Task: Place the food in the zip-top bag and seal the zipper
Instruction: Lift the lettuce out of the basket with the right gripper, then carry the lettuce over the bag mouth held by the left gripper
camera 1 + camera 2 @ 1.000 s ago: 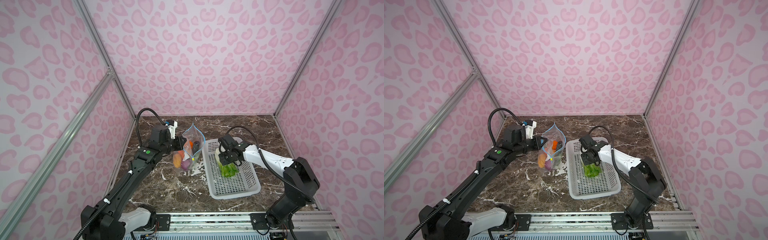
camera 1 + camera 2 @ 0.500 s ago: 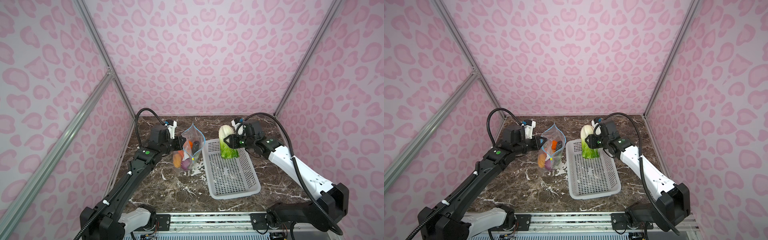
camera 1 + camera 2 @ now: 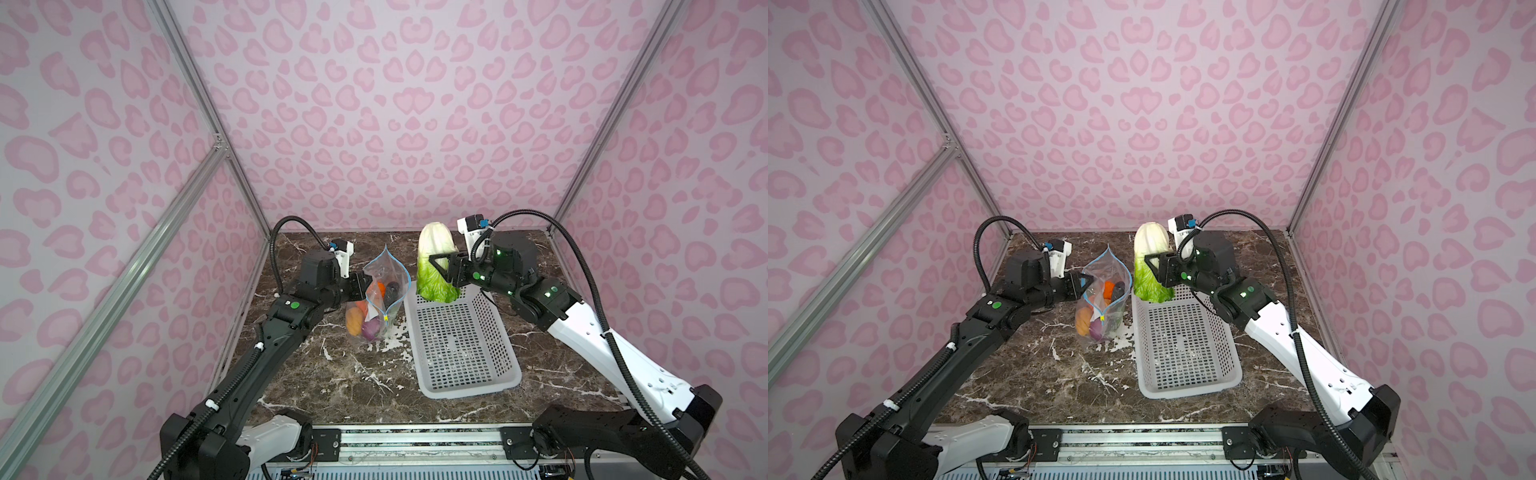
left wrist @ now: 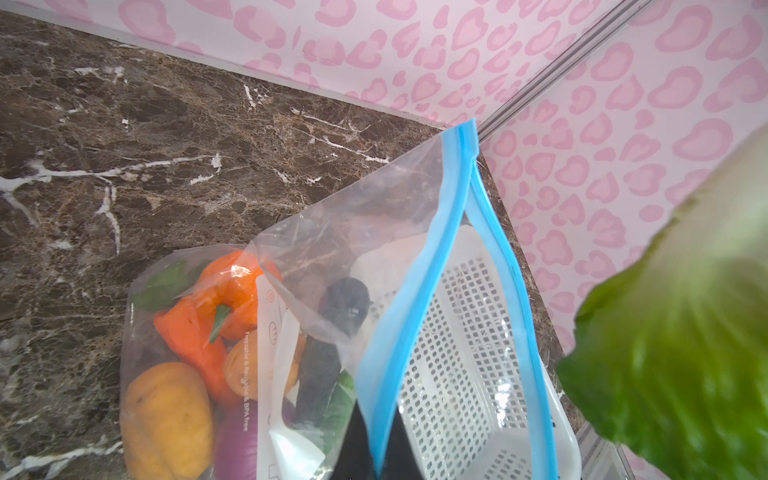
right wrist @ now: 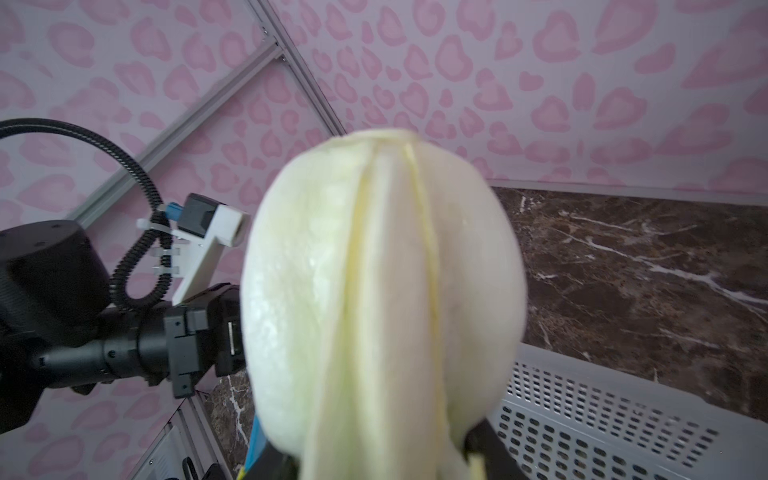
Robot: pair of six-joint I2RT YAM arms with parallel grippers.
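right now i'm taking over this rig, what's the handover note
Left hand: shut on the zip-top bag rim, holding its mouth open.
Right hand: shut on the cabbage, held upright over the far end of the basket, beside the bag.
Done: the other food is in the bag; no food shows in the basket.
Left: put the cabbage in the bag, then close the zipper, now open.

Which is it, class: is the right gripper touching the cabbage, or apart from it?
Touching. Both top views show the right gripper closed around the middle of the cabbage, holding it upright.
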